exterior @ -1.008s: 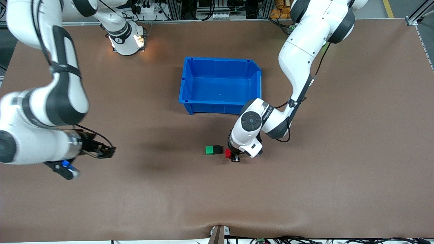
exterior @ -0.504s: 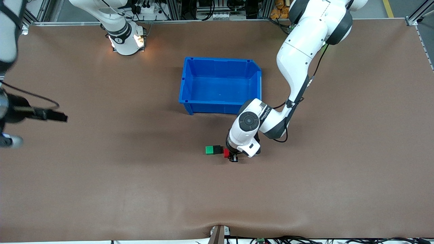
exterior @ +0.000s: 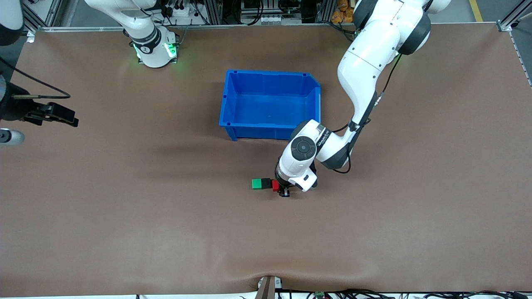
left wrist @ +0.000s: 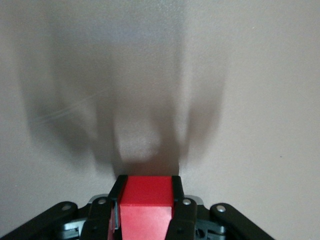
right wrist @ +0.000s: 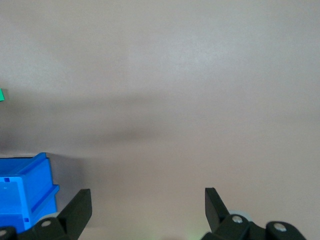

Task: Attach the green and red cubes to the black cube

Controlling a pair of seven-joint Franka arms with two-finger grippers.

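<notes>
The table (exterior: 124, 232) is a wide brown sheet. A blue bin (exterior: 229, 104) sits nearer its base edge than its camera edge, about midway between the two ends. The left end effector (exterior: 284, 192) is low over the table's middle, nearer the camera than the bin, its fingers (left wrist: 177, 202) clamped on the red cube (exterior: 276, 185), pressing two opposite faces. That cube is plain bright red, level. It touches the black cube (exterior: 267, 183), which touches the green cube (exterior: 257, 184); the row's long axis runs along the table's length, green toward the right arm's end. The right end effector (exterior: 62, 115) waits near the edge at the right arm's end, fingers (right wrist: 80, 210) spread wide, holding nothing.
</notes>
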